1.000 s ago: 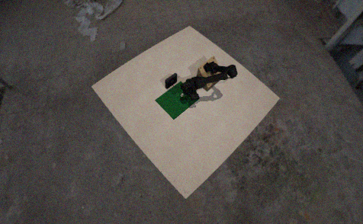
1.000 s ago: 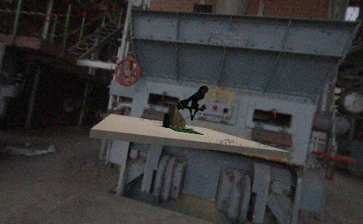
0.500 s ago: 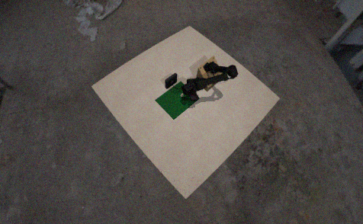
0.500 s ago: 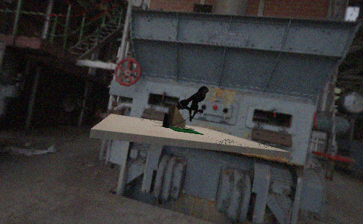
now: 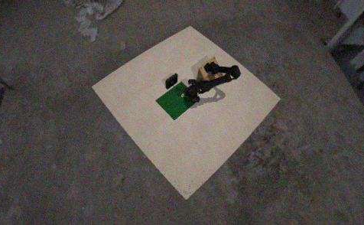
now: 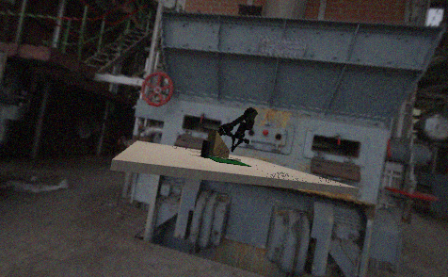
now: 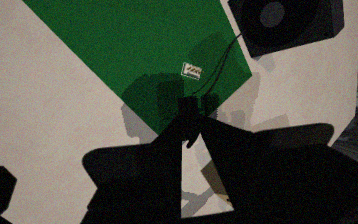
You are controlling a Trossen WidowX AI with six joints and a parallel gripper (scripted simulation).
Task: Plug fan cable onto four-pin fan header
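The green board (image 5: 173, 109) (image 6: 229, 161) (image 7: 131, 40) lies flat on the table. The small white four-pin header (image 7: 191, 71) (image 5: 183, 95) stands on it, uncovered, with its pins showing. My gripper (image 7: 188, 119) (image 5: 187, 94) (image 6: 232, 149) is shut on the fan's plug (image 7: 187, 103), a small dark block at the fingertips. The plug is above the board and off the header, below it in the wrist view. The plug's underside is hidden. The thin dark cable (image 7: 235, 40) runs from the black fan (image 7: 281, 22) (image 5: 171, 81) (image 6: 205, 149) to the fingertips.
The fan stands beside the board's corner. A tan wooden block (image 5: 204, 73) (image 6: 217, 144) (image 7: 212, 180) stands near the board, partly under the arm in the top view. The pale table (image 5: 181, 161) (image 6: 157, 155) has its edges well outside the board.
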